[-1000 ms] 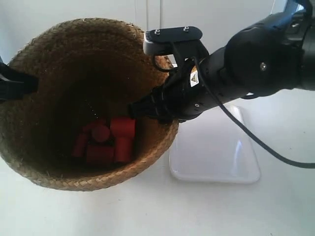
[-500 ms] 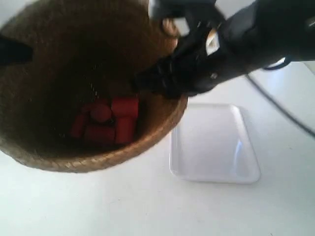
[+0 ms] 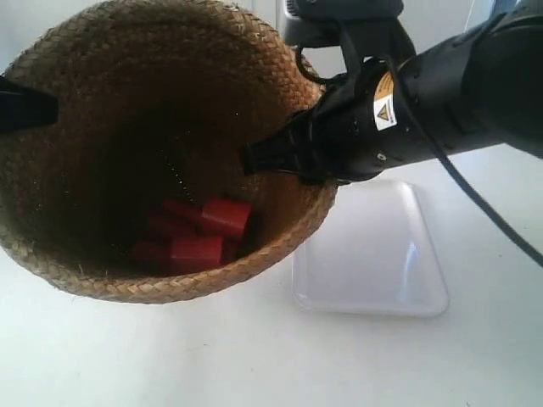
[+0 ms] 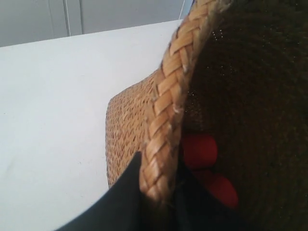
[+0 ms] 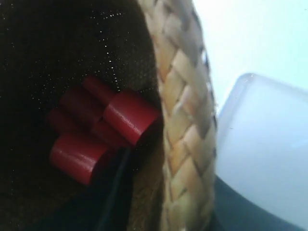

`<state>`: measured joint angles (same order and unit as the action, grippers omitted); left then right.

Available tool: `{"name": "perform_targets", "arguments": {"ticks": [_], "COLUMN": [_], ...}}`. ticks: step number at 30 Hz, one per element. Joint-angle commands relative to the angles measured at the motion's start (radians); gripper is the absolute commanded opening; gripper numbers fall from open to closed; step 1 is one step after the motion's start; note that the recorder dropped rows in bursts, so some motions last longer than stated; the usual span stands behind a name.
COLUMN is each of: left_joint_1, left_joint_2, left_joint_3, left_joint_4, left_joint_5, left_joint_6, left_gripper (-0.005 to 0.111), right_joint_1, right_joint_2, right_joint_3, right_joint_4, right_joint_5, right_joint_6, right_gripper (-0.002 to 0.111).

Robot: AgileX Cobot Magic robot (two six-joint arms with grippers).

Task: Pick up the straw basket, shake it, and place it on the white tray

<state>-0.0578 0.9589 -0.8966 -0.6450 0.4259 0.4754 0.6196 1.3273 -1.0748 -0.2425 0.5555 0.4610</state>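
The straw basket (image 3: pixel 110 110) hangs in the air, held up by both arms and tipped toward the camera, with several red blocks (image 3: pixel 199 237) lying in its dark bottom. My left gripper (image 4: pixel 159 195) is shut on the braided rim (image 4: pixel 166 115), one finger outside and one inside. My right gripper (image 5: pixel 159 202) is shut on the opposite rim (image 5: pixel 185 130) in the same way. In the exterior view the arm at the right (image 3: pixel 382 110) clamps the rim's right side. The white tray (image 3: pixel 373 254) lies on the table, beside and below the basket.
The white table (image 3: pixel 254 365) spreads under everything. A black cable (image 3: pixel 475 203) hangs from the arm at the exterior view's right, over the tray. The red blocks (image 5: pixel 96 130) crowd against the basket wall near my right gripper.
The basket has swung up and back down between the frames, ending higher and more tilted than a second ago. The red blocks have slid to the lower right of the basket floor.
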Motion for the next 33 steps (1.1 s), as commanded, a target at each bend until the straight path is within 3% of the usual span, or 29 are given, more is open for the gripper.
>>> {"name": "perform_targets", "arguments": {"ticks": [1, 11, 15, 17, 19, 21, 23, 27, 33], "left_joint_1": [-0.001, -0.001, -0.005, -0.005, -0.009, 0.004, 0.015, 0.015, 0.015], "left_joint_2": [-0.005, 0.012, -0.067, -0.11, -0.072, 0.003, 0.012, -0.026, -0.03], "left_joint_3": [0.001, -0.007, -0.188, -0.244, -0.158, -0.064, -0.06, -0.07, -0.07], "left_joint_4": [-0.019, -0.02, -0.029, -0.027, 0.012, 0.045, 0.052, 0.027, 0.025], "left_joint_5": [-0.051, -0.069, 0.057, 0.094, 0.018, 0.027, 0.052, -0.014, -0.001], "left_joint_6": [0.061, 0.068, 0.061, 0.051, 0.057, -0.026, -0.042, -0.007, -0.007], "left_gripper": [0.0, 0.0, 0.0, 0.0, 0.0, 0.0, 0.0, 0.0, 0.0], "right_joint_1": [-0.003, -0.003, 0.015, 0.041, 0.048, 0.018, 0.008, 0.008, 0.008], "right_joint_2": [0.034, 0.068, -0.054, -0.127, -0.093, 0.001, 0.041, 0.018, 0.018], "right_joint_3": [0.019, -0.001, -0.189, -0.2, -0.081, -0.037, -0.044, -0.044, -0.04], "right_joint_4": [0.018, 0.021, 0.094, 0.116, 0.047, 0.041, 0.043, 0.045, 0.06], "right_joint_5": [-0.032, -0.088, 0.112, 0.059, -0.116, -0.073, 0.012, 0.002, -0.001], "right_joint_6": [-0.011, -0.025, -0.181, -0.196, -0.184, -0.124, -0.098, -0.116, -0.116], "right_gripper": [0.0, 0.0, 0.0, 0.0, 0.0, 0.0, 0.0, 0.0, 0.0]}}
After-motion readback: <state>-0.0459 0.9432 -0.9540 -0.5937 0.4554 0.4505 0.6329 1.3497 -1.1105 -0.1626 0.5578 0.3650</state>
